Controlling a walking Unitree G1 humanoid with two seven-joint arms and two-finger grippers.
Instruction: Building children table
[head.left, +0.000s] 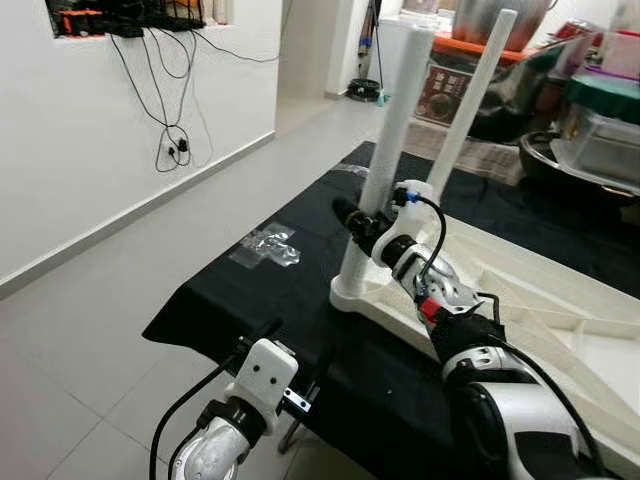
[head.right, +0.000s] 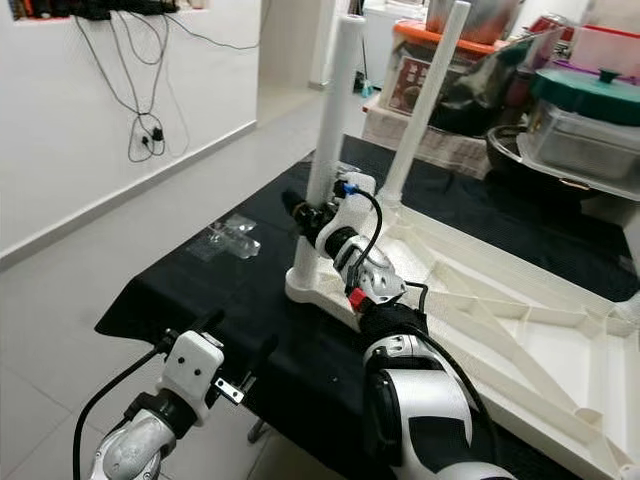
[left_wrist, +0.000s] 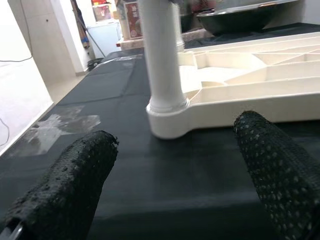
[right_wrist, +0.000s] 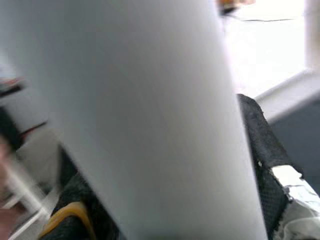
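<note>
At centre of head views, our right gripper (head.left: 352, 222) clamped on near leg (head.left: 385, 170), standing upright in corner socket of upturned tabletop (head.left: 560, 300) on black cloth (head.left: 250, 290). Left gripper (left_wrist: 175, 170) open, low at cloth edge. Leg we judge light, stiff, smooth, maybe slippery; better hold low near socket.

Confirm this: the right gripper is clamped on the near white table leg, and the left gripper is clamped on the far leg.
Half right. The right gripper does clamp the near leg, but the left gripper holds nothing; the left wrist view shows its fingers open above the black cloth.
</note>
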